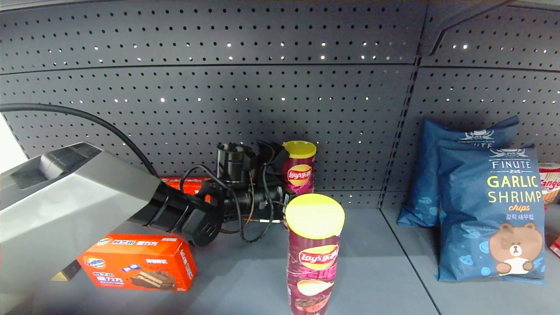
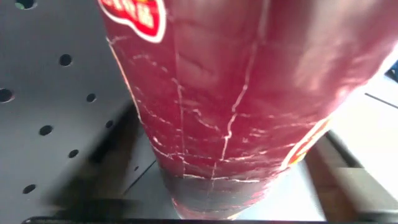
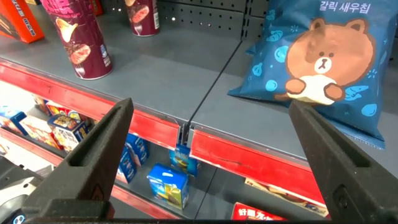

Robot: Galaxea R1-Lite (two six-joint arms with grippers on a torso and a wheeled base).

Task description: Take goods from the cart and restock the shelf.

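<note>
The tall dark-red chips can with a yellow lid [image 1: 300, 171] is being released by the left end effector [image 1: 281, 176] at the back of the grey shelf [image 1: 376, 267].

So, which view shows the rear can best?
Head view: the rear can shows upright, lid and label plain. Left wrist view gives just its red side, close up; right wrist view, its lower part, far off.

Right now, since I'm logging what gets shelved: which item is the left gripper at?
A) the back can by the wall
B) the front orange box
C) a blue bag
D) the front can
A: the left gripper sits against the back can by the holed wall; the front can, front orange box and blue bags stand apart from it.
</note>
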